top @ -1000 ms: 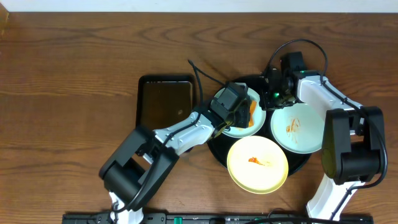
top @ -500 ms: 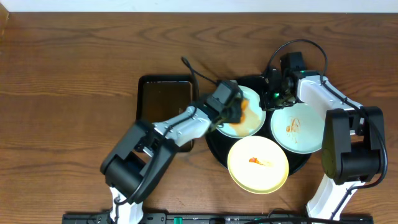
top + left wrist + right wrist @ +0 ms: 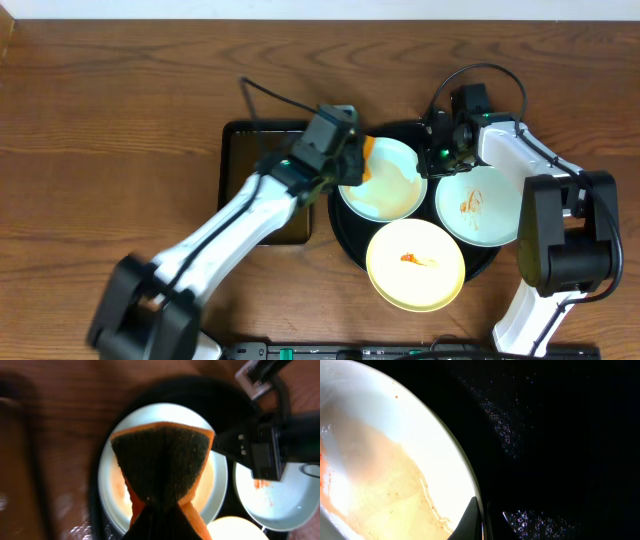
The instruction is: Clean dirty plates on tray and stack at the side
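The left arm (image 3: 230, 215) lies across the small tray (image 3: 240, 160), its sponge (image 3: 366, 158) over the left edge of the middle plate (image 3: 390, 192). The right gripper (image 3: 436, 160) fills the gap to the right plate (image 3: 480, 205), seemingly nipping the middle rim. The yellow plate (image 3: 415, 262) and left tabletop (image 3: 110, 120) lie open from above.

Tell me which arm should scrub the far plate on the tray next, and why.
Left. The left gripper is shut on the sponge, right over the far plate, which shows orange smears. The right gripper has no sponge; it is shut on that plate's rim.
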Controlling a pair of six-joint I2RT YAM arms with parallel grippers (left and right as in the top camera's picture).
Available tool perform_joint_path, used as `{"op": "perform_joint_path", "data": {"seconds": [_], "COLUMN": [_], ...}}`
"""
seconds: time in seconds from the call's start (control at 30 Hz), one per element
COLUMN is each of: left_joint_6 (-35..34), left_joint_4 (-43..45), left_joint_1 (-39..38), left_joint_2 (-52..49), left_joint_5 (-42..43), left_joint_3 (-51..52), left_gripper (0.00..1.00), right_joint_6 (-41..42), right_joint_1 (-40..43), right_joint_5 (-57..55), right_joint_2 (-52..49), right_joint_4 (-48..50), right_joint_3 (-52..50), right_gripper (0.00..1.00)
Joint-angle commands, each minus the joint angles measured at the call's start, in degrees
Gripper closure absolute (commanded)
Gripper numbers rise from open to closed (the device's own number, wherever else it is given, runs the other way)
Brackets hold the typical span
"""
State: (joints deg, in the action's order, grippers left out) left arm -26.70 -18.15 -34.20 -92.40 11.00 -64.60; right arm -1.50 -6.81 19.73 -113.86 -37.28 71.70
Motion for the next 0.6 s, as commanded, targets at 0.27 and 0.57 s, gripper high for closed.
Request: {"op": "perform_joint_path", "data": {"seconds": [0.27,0.57], "left_joint_6": [1.4,1.4], "left_joint_4": [-17.75,-19.63], "left_joint_1": [11.08,17.33], "left_joint_2": [4.74,4.74], "left_joint_5": [-14.67,-14.73], "left_joint_3": [-0.02,0.24], "left_gripper": [0.92,0.92], "right_joint_6": [0.26,-0.61], "right_joint_1": [-1.11,1.7], "right_joint_5": [2.32,4.92], "right_joint_2": [-0.76,3.39], "right_joint_4": [1.09,1.07], "right_joint_3": [0.33,2.49], "right_gripper": [0.99,0.99]}}
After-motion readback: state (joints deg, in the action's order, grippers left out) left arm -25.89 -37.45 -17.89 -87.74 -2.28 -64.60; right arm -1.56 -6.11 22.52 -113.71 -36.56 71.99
